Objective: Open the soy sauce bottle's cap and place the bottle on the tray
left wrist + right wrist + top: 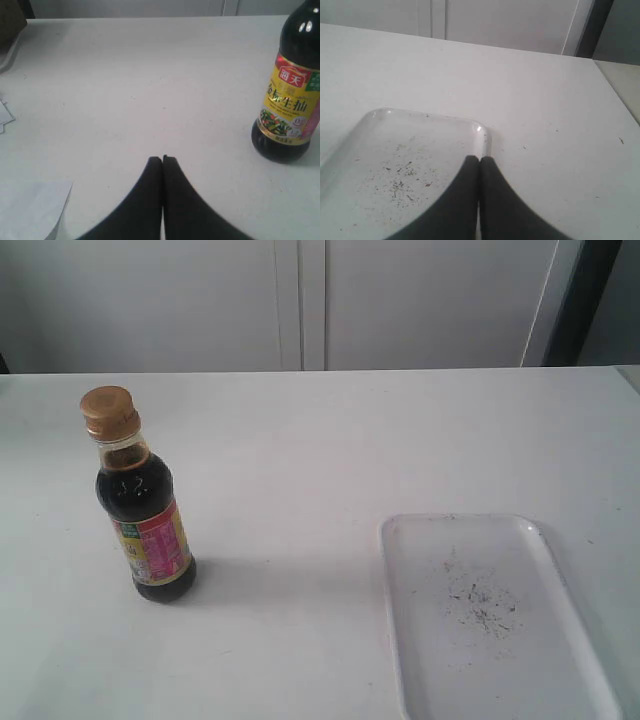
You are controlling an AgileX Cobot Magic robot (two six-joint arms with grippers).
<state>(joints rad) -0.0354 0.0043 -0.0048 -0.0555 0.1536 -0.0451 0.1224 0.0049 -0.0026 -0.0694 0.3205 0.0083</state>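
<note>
So the bottle (146,517) is standing upright on the white desk (320,470), over on the left side of the exterior view. Dark liquid fills it up to around the neck, and the red, yellow and green label wraps the lower half. The cap (109,412) is on top with its lid down, so not flipped open. In the left wrist view you get the label (291,103) from the front, yellow with a red patch and Chinese characters on it, and a food picture near the bottom.

The tray (398,640) lies flat on the desk at the lower right of the exterior view, well apart from the bottle, nothing in it except a scatter of small dark specks near its middle.

Neither arm shows up in the exterior view. The left gripper (162,159) has its jaws pressed together with nothing between them, hanging over bare desk, the bottle off to one side and not touching. The right gripper (479,159) is the same deal, jaws closed on nothing, sitting over a corner of the tray (483,141).

There's some white paper (30,207) at the edge of the left wrist view.
</note>
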